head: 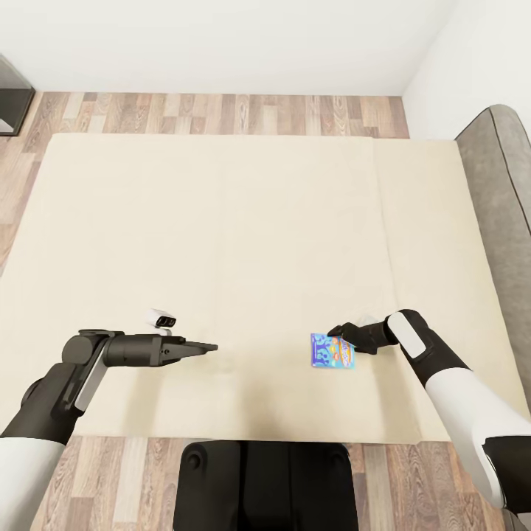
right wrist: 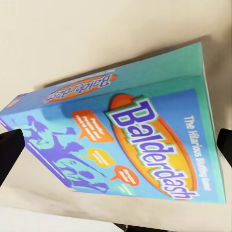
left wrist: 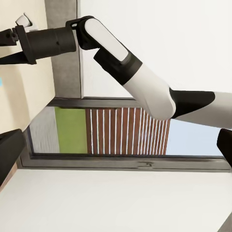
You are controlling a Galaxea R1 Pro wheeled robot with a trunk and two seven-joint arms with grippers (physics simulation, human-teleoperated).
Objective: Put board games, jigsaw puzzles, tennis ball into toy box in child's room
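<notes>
My right tool at the blue game on the bed

My right tool (head: 338,330) stands spread around the blue game (head: 332,350), fingers (right wrist: 10,152) at either side, not clenched; my left tool (head: 209,346) hangs idle, state unclear. The game lies flat on the bed (head: 243,221). Closing off-centre could tip or slide the box across the soft mattress.
</notes>
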